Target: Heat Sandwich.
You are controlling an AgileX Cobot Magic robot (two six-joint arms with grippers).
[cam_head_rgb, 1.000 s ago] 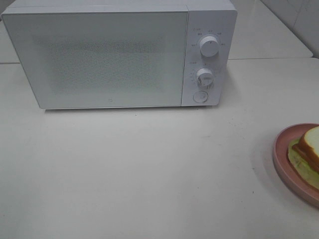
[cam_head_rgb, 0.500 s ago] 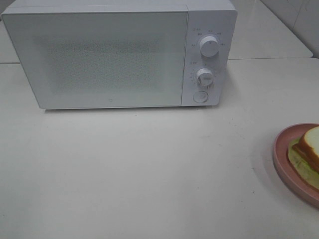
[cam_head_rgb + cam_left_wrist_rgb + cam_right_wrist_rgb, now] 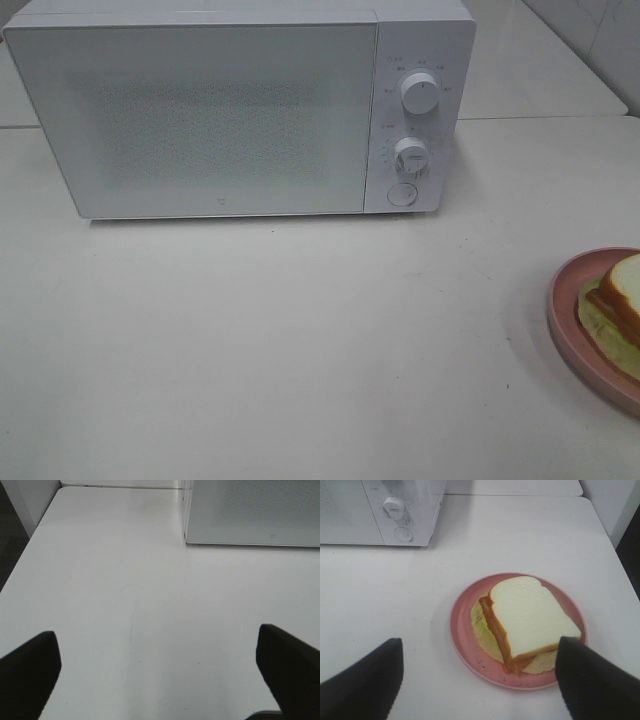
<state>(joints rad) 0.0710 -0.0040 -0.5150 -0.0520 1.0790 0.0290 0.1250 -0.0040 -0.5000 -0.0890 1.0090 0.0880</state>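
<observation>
From my overhead camera I see neither arm, so I rely on the wrist cameras for both. Starting on the left, the left gripper [image 3: 159, 677] hangs above bare white table [image 3: 300, 340] with its jaws spread wide and nothing between them; only the two dark fingertips [image 3: 27, 672] show, each cut off by the frame edge. Ahead of it sits the lower corner of the microwave [image 3: 240, 110], whose door is closed; its frosted front hides whatever is inside. On the microwave's right panel I make out two round knobs [image 3: 421, 92] and a button [image 3: 402, 194] below them, but the small markings around them are too faint to read. Farther right, well apart from the microwave, the pink plate [image 3: 562, 310] sits at the table's right edge, half cut off overhead. The sandwich [image 3: 527, 622] lies on that plate, white bread on top, reddish filling and pale green lettuce poking out at the side. The right gripper [image 3: 480, 675] hovers over it, jaws wide apart, holding nothing, one finger masking the plate's rim.
</observation>
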